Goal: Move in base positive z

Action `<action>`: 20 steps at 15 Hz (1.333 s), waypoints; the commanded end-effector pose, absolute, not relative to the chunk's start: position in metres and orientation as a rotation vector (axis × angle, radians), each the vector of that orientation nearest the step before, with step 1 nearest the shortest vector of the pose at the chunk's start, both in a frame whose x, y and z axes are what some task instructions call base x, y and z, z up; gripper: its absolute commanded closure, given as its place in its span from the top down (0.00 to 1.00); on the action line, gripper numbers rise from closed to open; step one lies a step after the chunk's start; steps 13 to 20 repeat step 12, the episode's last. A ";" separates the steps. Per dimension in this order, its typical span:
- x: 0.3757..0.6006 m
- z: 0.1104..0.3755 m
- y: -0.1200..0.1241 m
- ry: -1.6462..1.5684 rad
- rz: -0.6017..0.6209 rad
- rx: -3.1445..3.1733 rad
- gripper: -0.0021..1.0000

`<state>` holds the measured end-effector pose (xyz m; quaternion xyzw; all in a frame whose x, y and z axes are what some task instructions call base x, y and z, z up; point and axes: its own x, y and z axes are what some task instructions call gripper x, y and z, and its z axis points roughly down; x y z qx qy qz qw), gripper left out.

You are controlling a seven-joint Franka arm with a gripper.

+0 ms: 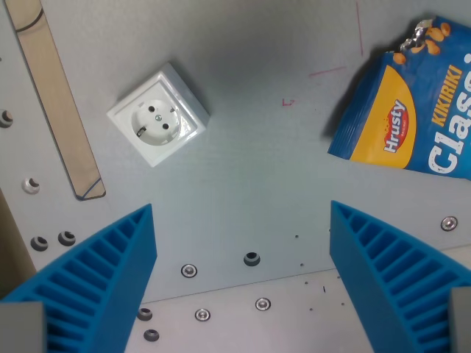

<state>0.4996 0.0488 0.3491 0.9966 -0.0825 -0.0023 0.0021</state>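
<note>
My gripper (241, 220) is open, with nothing between its two blue ribbed fingers (99, 276), which frame the lower corners of the wrist view. It hangs above a grey metal table (250, 154). A white wall socket (158, 115) lies on the table at the upper left, well ahead of the fingers and apart from them. A blue Hrusty peanut snack bag (412, 110) lies at the wrist view's right.
A light wooden strip (55, 95) lies along the wrist view's left. Several screws and bolt holes (252, 259) dot the table near the fingers. A plate seam runs across between the holes. Thin red marks (287, 102) are drawn on the table at the top.
</note>
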 end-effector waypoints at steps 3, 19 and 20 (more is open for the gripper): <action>0.499 0.366 0.049 -0.260 -0.001 3.127 1.00; 0.500 0.411 0.049 -0.260 -0.001 3.127 1.00; 0.500 0.411 0.049 -0.260 -0.001 3.127 1.00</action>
